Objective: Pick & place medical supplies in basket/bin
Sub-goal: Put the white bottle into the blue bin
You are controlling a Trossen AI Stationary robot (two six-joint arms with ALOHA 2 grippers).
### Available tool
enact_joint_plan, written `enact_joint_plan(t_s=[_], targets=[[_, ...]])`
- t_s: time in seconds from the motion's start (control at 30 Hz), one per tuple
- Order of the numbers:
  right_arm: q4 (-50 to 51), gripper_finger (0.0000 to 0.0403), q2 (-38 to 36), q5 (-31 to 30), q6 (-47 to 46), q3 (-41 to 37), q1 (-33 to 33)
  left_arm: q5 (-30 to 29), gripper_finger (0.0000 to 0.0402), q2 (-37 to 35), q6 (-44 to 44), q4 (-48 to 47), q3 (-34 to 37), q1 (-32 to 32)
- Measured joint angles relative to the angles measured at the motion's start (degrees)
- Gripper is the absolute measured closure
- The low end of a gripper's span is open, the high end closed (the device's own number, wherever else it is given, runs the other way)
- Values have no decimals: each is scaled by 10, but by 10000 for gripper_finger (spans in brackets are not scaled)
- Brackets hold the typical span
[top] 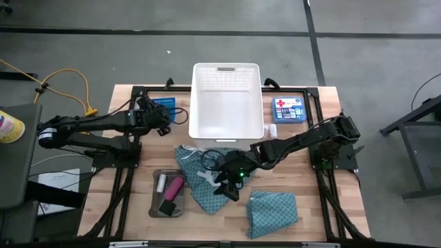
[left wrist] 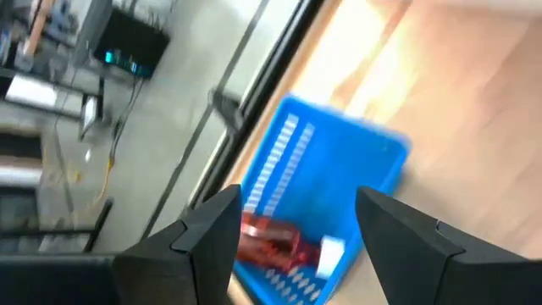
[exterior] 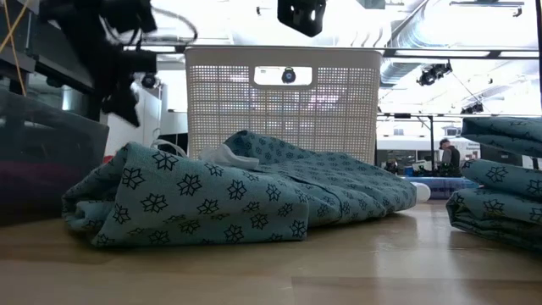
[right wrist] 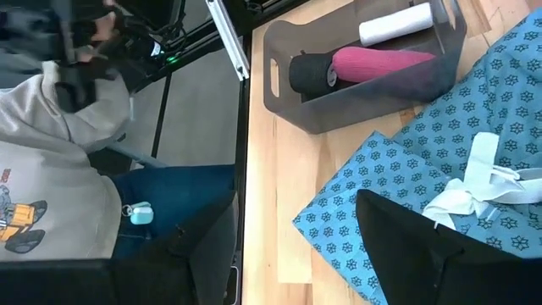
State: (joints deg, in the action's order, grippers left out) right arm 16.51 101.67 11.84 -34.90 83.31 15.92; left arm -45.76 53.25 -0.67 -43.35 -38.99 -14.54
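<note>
High view: right pincer (top: 229, 180) high over the crumpled dotted cloth (top: 200, 176), fingers apart, nothing held.
Risk: the cloth's white ties (right wrist: 474, 182) lie loose below the fingers; a bite on ties alone could let the cloth trail and snag the white basket (top: 226, 102) wall. The grey tray (top: 167, 193) with its pink cylinder (top: 173, 186) sits just beside and could be dragged along. Second cloth (top: 272, 212) lies folded nearby. Left pincer (left wrist: 292, 233), fingers apart, empty, hovers over the blue basket (left wrist: 326, 191) holding red-and-white pieces (left wrist: 279, 241).
</note>
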Motion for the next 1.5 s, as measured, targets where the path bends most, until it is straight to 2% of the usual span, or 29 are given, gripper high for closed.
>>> enact_joint_plan(t_s=[0.13, 0.33, 0.53, 0.8, 1.0, 1.17, 1.5], targets=[[0, 174, 0, -22, 4, 0, 5, -4, 179, 0, 1, 0, -48, 47], [0, 174, 0, -29, 3, 0, 11, -58, 179, 0, 25, 1, -121, 118], [0, 174, 0, -28, 2, 0, 20, 18, 179, -1, -12, 0, -155, 208], [34, 174, 0, -28, -1, 0, 36, 21, 179, -3, -100, 14, -158, 391], [121, 174, 0, -54, -70, 0, 57, 19, 179, 0, -130, 82, -158, 525], [210, 174, 0, -102, -161, 0, 93, -42, 179, 7, -131, 104, -158, 597], [411, 174, -6, -255, -360, 0, 179, -58, 179, 38, -140, 107, -158, 625]])
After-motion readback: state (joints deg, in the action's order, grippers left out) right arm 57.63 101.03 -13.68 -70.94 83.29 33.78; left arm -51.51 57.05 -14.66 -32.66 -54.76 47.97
